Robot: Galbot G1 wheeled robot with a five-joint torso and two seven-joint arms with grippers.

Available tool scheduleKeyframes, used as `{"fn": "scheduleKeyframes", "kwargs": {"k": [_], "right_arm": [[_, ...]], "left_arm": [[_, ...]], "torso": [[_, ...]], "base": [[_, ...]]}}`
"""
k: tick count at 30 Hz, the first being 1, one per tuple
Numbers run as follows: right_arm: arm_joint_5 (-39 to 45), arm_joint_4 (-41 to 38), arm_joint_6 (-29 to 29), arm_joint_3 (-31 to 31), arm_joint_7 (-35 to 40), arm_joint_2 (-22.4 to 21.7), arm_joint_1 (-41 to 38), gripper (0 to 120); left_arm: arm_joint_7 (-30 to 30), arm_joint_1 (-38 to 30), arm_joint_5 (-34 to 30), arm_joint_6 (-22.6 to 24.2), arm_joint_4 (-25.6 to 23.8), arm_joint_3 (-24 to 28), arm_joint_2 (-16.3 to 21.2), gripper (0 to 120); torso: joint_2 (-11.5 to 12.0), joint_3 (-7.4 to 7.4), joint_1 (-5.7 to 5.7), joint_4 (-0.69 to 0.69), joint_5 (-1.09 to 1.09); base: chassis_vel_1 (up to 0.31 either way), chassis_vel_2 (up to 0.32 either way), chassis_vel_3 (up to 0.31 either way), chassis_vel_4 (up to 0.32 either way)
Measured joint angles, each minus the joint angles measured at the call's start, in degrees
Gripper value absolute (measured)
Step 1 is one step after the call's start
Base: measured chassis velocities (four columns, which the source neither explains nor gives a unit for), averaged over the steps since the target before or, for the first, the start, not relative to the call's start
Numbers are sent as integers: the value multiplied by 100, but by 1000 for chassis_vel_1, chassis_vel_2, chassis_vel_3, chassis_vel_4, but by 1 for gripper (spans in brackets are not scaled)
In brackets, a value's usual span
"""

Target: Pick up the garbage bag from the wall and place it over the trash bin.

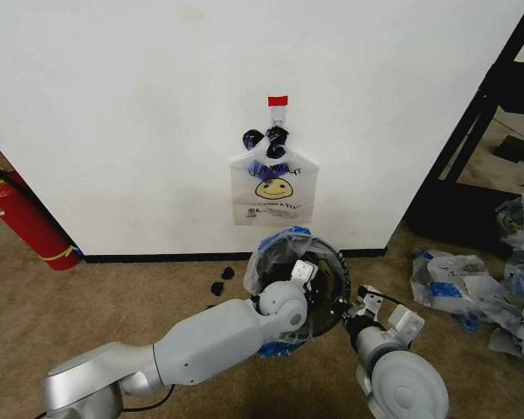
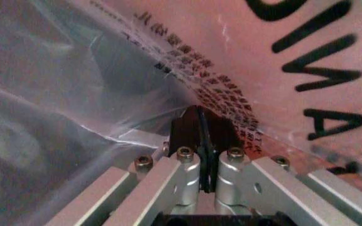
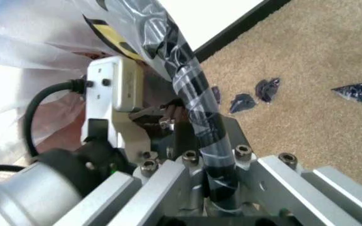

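Now both grippers (left (image 2: 200,136), right (image 3: 216,155)) pinch the garbage bag (image 2: 74,84) over the trash bin (image 1: 332,271).

1. The bag on the wall (image 1: 273,188) bore a yellow smiley face and dark lettering, partly readable as "THANK".
2. The garbage bag (image 2: 282,70) carried large dark letters and rows of small print, only a few large letters legible.

Trash bin (image 1: 336,266) partly behind arms
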State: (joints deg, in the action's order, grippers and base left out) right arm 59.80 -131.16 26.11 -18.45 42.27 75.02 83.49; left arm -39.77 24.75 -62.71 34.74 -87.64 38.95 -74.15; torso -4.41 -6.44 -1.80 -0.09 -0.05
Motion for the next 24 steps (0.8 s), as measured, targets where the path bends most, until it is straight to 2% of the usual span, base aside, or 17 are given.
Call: {"fn": "scheduleKeyframes", "kwargs": {"k": [14,21,24], "right_arm": [[-17,-26,62,167,-141,-39,9,0],[-115,383,-75,93,-39,52,-158,0],[-123,566,-105,31,-34,61,-225,0]], "left_arm": [[12,145,148,-10,-7,-161,147,0],[22,192,240,19,-636,-166,463,0],[129,217,445,33,-1067,-158,752,0]], "torso": [[0,0,0,0,0],[0,0,0,0,0],[0,0,0,0,-1]], "base": [[0,0,0,0],[0,0,0,0],[0,0,0,0]]}}
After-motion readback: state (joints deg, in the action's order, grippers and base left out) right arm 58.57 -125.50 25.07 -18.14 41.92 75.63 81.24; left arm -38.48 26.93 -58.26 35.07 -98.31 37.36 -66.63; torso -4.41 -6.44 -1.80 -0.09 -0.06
